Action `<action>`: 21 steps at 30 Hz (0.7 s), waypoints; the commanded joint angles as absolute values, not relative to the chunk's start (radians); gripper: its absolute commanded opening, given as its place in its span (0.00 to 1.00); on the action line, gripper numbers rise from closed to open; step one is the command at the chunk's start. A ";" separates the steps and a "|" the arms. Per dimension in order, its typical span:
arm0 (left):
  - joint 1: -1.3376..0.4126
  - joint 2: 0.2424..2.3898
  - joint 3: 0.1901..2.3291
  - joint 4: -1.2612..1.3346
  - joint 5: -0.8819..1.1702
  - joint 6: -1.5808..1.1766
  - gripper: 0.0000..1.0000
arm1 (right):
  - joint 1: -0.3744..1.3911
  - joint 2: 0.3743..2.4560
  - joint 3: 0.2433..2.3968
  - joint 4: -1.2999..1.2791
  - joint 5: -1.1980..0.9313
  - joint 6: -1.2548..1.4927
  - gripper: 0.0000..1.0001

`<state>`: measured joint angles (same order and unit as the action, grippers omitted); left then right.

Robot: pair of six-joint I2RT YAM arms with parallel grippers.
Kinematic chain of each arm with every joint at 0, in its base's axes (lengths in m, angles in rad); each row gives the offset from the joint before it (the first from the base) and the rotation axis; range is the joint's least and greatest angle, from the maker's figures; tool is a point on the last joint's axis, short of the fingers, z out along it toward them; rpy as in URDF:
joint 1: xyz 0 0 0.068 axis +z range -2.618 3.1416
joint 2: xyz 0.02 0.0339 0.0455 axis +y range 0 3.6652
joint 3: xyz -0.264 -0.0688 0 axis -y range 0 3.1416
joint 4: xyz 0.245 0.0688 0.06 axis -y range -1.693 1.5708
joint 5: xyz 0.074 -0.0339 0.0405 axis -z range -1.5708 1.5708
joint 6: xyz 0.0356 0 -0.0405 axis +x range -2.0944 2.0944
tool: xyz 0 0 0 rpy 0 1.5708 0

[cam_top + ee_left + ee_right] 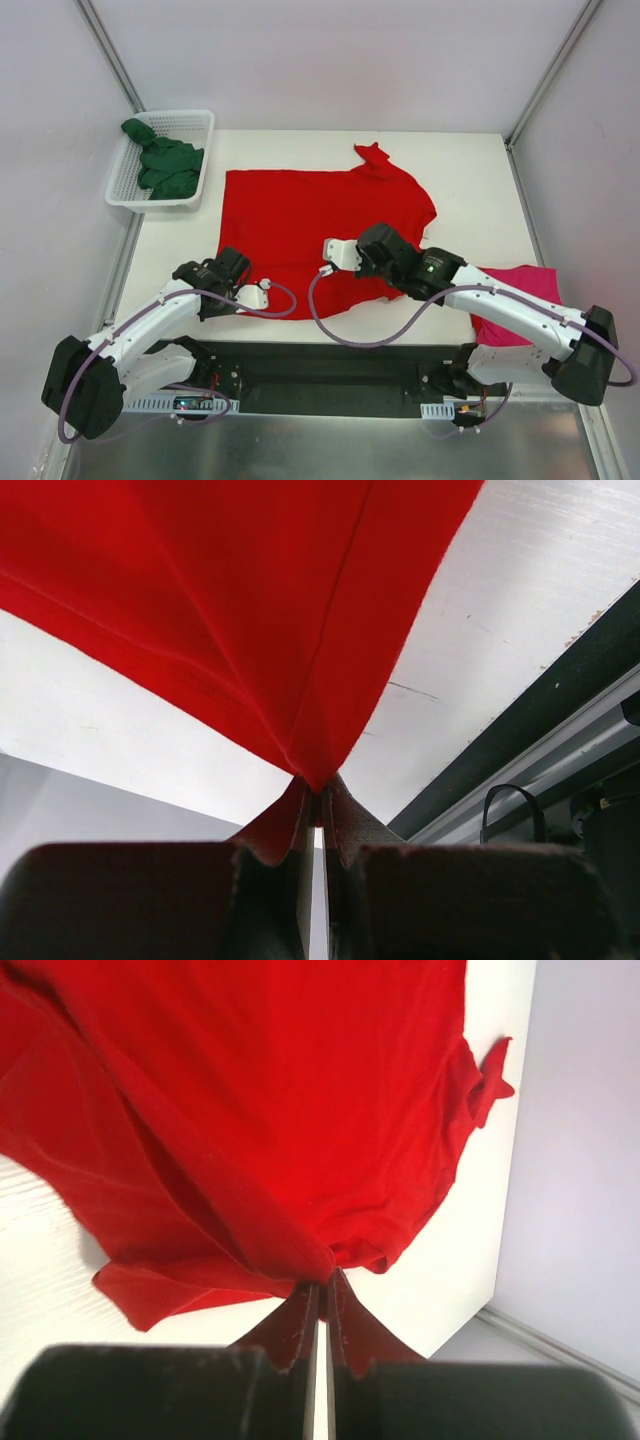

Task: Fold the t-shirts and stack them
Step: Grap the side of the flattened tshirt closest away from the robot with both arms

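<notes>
At the far-left corner of the surface (470,180) stands the white mesh basket (122,190), with the dark green t-shirt (168,167) bunched inside it. Next comes the left pincer (318,785), its jaws pressed together on the near left corner of the red t-shirt (310,210), so that the cloth rises from the grip like a small tent. The red t-shirt lies spread over the middle of the surface, mostly flat, with one sleeve sticking up at its far right edge. The right pincer (322,1282) is likewise clamped, on a gathered fold at the shirt's near right side, where the fabric is rucked into pleats. Furthest right, the magenta-pink t-shirt (515,285) lies crumpled by the near right edge, partly under the right arm. The cloth looks light and limp, so it should sag between two grips and drag along the surface. Corners, hem and shoulders seem the best holds, with the edge kept taut between them; a thin pinch could slip free. Room is tight on the near side, where the surface's edge and the dark rail lie just behind both pincers. Bare surface shows beyond and right of the red shirt, so a fold away from the arms has more space.
</notes>
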<state>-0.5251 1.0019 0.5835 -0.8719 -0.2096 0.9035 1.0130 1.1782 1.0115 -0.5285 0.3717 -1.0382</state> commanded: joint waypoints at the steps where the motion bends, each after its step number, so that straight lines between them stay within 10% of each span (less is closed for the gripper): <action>1: -0.537 0.994 0.565 -0.897 -0.196 0.894 0.00 | 0.988 1.212 1.060 -0.428 0.425 -1.060 0.01; 21: -0.506 1.015 0.618 -0.816 -0.287 0.905 0.00 | 0.871 1.350 1.120 -0.296 0.376 -1.130 0.01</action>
<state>-0.5217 1.0035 0.5777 -0.8352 -0.2447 0.8795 0.8875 1.3426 1.0760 -0.3386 0.3950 -1.1091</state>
